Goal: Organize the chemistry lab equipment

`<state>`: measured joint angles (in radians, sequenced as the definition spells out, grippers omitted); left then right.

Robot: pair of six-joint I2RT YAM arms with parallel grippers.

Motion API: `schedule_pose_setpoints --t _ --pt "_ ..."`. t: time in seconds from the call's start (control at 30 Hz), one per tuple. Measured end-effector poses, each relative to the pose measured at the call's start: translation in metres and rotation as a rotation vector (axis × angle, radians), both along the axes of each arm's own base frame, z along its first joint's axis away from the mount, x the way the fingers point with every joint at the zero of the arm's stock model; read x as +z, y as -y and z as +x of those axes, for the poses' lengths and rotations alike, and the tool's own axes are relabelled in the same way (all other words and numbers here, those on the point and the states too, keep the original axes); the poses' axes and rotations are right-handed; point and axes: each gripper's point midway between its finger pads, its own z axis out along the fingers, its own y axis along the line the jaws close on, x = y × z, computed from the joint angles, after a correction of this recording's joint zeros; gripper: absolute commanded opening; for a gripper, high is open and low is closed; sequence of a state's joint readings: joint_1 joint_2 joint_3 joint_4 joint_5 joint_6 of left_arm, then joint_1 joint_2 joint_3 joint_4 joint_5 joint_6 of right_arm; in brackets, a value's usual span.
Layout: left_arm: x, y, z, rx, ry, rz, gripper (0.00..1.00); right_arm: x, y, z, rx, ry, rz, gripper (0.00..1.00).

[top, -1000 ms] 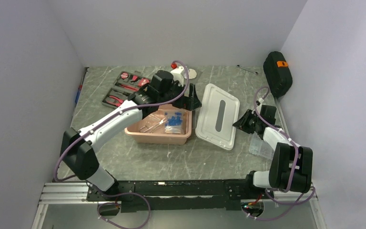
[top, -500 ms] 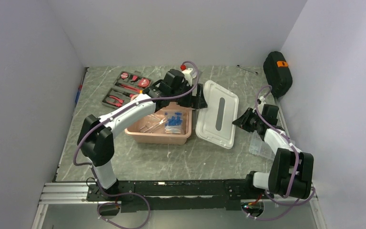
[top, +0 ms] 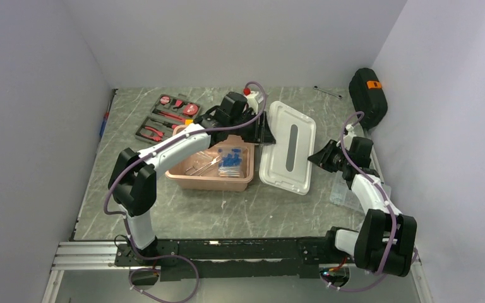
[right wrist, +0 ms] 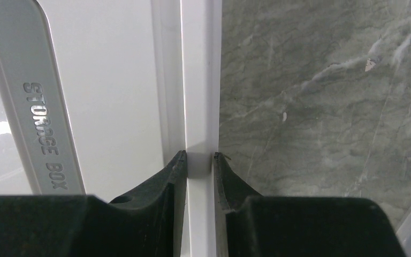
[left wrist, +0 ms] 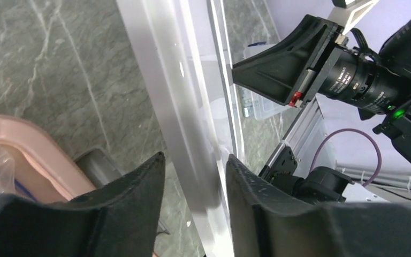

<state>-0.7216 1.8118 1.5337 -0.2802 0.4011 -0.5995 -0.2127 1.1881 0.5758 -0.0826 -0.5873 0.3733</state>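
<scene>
The chemistry lab equipment that shows is a clear bag of blue-capped tubes [top: 229, 158] inside a pink bin [top: 208, 181], beside a thin pale item I cannot make out. A white storage-box lid [top: 288, 151] lies right of the bin. My right gripper [top: 311, 159] [right wrist: 199, 158] is shut on the lid's right rim [right wrist: 198, 80]. My left gripper [top: 266, 131] [left wrist: 192, 166] straddles the lid's left rim [left wrist: 166, 96] by the bin's corner [left wrist: 37, 144]; its jaws stand close about the rim, a slim gap still showing.
A red-and-black tool kit [top: 170, 117] lies at the back left. A white part with a red knob sits on the left arm. A black case [top: 367, 95] leans at the right wall, and a clear box [top: 346, 194] sits by the right arm.
My left arm moved slightly right and down at the lid's left edge, and its jaws narrowed round the rim. The right gripper kept its hold and shifted slightly.
</scene>
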Motion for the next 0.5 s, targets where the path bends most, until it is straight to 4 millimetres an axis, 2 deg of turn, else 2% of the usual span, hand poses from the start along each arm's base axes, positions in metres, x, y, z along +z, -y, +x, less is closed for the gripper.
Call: schedule_pose_setpoints --t 0.1,0.3,0.33,0.43,0.47,0.5 --pt "0.006 0.005 -0.002 -0.015 -0.006 -0.036 0.34 0.006 -0.001 0.0 0.007 0.02 0.001 0.0" --pt "0.014 0.012 -0.007 -0.043 -0.024 -0.092 0.03 0.012 -0.003 -0.003 0.026 0.042 -0.006 0.0" --pt "0.014 0.012 -0.008 -0.046 -0.026 -0.096 0.0 0.012 -0.003 -0.004 0.027 0.041 -0.008 0.0" --pt "0.014 0.011 -0.011 -0.055 -0.033 -0.1 0.0 0.012 -0.003 -0.008 0.034 0.037 -0.014 0.0" --pt "0.014 0.011 -0.012 -0.058 -0.032 -0.099 0.0 0.012 -0.004 -0.008 0.036 0.035 -0.013 0.08" --pt "0.015 0.01 -0.013 -0.061 -0.028 -0.1 0.0 0.013 -0.004 -0.009 0.04 0.037 -0.013 0.2"
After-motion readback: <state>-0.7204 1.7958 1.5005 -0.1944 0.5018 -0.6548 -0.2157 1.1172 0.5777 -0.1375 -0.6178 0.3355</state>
